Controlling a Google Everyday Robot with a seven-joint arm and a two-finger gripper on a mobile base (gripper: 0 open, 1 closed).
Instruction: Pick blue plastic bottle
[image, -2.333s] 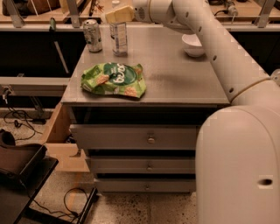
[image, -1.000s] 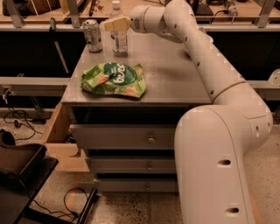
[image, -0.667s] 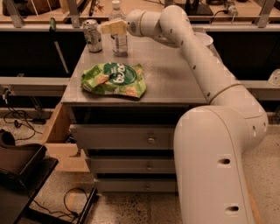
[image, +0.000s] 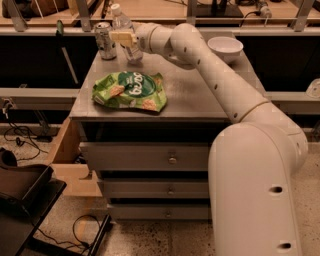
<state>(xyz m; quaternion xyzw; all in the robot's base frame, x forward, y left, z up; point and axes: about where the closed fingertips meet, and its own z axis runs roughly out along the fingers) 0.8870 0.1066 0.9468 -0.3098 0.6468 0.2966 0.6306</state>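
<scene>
The blue plastic bottle (image: 120, 21), clear with a white cap, stands at the back left of the grey cabinet top (image: 192, 95). It leans with its cap toward the left. My gripper (image: 123, 37) is at the bottle's middle, across its label band, and hides part of it. My white arm reaches in from the lower right, over the cabinet. A shorter silver-green can (image: 105, 41) stands just left of the bottle.
A green snack bag (image: 130, 91) lies at the front left of the top. A white bowl (image: 225, 48) sits at the back right. Below are drawers (image: 172, 160). A wooden box (image: 65, 165) and a black seat (image: 20, 195) are at lower left.
My gripper has moved left and down from beside the bottle's top to its middle. The bottle's cap now leans left, toward the can. The can and the bag have not moved.
</scene>
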